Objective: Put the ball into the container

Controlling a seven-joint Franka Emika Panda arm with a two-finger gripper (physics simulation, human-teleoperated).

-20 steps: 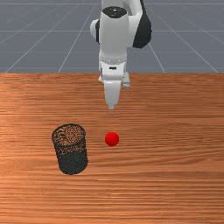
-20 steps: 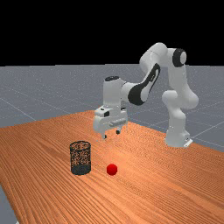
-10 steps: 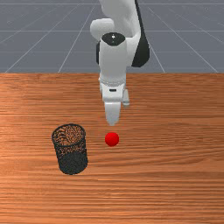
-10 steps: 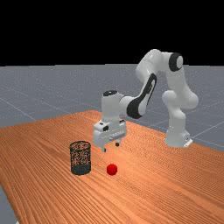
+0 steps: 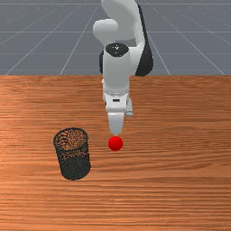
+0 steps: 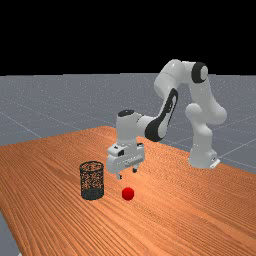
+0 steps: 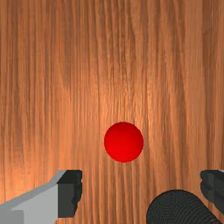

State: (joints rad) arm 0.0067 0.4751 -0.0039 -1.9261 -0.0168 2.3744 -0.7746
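In the far view my gripper [image 6: 127,174] hangs above the red ball [image 6: 128,193], with a gap between its fingertips and the ball. My gripper [image 7: 141,191] stands wide open in the wrist view, nothing held; the ball [image 7: 124,142] lies just ahead of the space between the fingers. The container, a dark mesh cylinder [image 5: 73,158], stands upright to the ball's left in the front view. Its dark mesh [image 7: 177,210] also appears between the fingers in the wrist view, nearer one of them.
The wooden table [image 5: 180,149] carries both ball and container. The container's rim [image 6: 92,163] rises close beside the hand, on its left in the far view.
My hand has come down toward the ball, a larger drop at first and a smaller one since. The ball and the container have kept their places.
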